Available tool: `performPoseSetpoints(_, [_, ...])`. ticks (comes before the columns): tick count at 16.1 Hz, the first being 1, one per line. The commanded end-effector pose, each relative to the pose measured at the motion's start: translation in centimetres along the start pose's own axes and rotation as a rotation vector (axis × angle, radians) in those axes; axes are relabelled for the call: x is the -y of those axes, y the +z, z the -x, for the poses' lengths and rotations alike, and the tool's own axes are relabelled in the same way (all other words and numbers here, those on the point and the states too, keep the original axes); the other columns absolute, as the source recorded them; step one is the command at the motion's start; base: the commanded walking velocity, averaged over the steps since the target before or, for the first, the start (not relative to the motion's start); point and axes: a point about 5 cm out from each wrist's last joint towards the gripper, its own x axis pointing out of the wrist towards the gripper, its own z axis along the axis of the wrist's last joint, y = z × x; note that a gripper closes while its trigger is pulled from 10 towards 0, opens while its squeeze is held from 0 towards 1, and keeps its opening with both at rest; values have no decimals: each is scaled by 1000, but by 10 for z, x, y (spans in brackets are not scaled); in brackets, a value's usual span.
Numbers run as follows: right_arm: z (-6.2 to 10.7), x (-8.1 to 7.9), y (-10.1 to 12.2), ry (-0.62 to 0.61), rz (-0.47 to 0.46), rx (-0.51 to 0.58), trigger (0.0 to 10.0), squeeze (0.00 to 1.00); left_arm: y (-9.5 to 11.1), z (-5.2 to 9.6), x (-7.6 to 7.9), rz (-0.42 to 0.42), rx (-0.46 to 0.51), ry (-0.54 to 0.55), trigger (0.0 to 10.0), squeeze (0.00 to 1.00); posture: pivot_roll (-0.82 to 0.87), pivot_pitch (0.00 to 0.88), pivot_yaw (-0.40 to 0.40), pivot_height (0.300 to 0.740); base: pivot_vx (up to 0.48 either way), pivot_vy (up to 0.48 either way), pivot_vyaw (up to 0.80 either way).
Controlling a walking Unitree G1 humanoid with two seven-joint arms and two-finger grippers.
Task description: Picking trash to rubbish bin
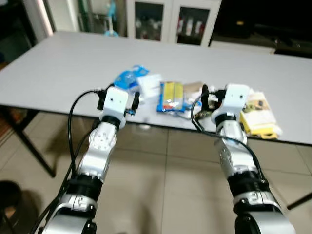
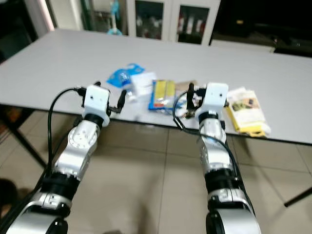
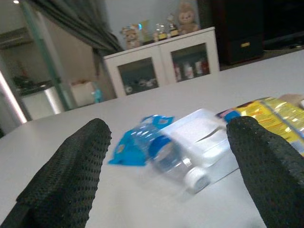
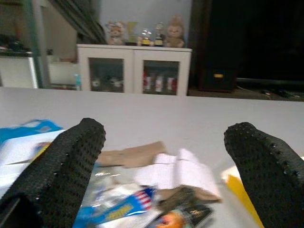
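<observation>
We're at the near edge of the grey table point(image 1: 58, 63), both arms raised w/ wrists well above the tabletop; trash sits in a loose row along that near edge, just ahead of us.

Left gripper point(image 3: 175, 156) is spread wide, nothing between its fingers point(image 3: 71, 171); straight ahead of it lies a clear plastic bottle point(image 3: 178, 159) on its side, white cap toward us, blue label; a blue packet point(image 1: 127, 78) lies just behind the bottle, touching it, and a white wrapper point(image 1: 150, 86) lies beside it, toward the centre.

Middle of the row: a blue-and-yellow snack bag point(image 1: 171, 96), lying flat, near the white wrapper; next over we see a tan piece of paper point(image 4: 137, 156) and a crumpled white paper point(image 4: 178, 173), overlapping.

Right gripper point(image 4: 164, 161) is also spread wide, holding nothing; it faces that paper pile, w/ small colourful wrappers point(image 4: 142, 206) closest to the edge; off to its right is a yellow packet point(image 1: 261, 122) w/ a white printed pack on top, touching.

Behind the table: a white cabinet point(image 4: 134, 69) w/ glass doors, small figurines on top; tiled floor point(image 1: 161, 165) below us.
</observation>
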Motion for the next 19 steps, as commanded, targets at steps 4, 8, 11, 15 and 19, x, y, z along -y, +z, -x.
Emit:
performPoseSetpoints(4, [-2,8,0,-25,-1,-5,10000,0,4,-3,8,4,9,-21,10000,0,17,22,-61,740,480,0,0])
performPoseSetpoints(8, [-1,7,-1,-26,-3,-7,10000,0,5,-3,9,1,11,-30,10000,0,14,25,-57,740,480,0,0])
performPoseSetpoints(11, [-1,7,-1,-19,-5,-11,10000,0,6,-4,11,0,12,-37,10000,0,13,28,-58,740,480,0,0])
performPoseSetpoints(15, [-1,7,-2,-24,-5,-12,10000,0,6,-4,11,-1,12,-40,10000,0,13,31,-58,740,480,0,0])
performPoseSetpoints(19, [0,6,-3,-20,-10,-14,10000,0,7,-3,13,1,23,-55,10000,0,14,34,-57,740,397,0,0])
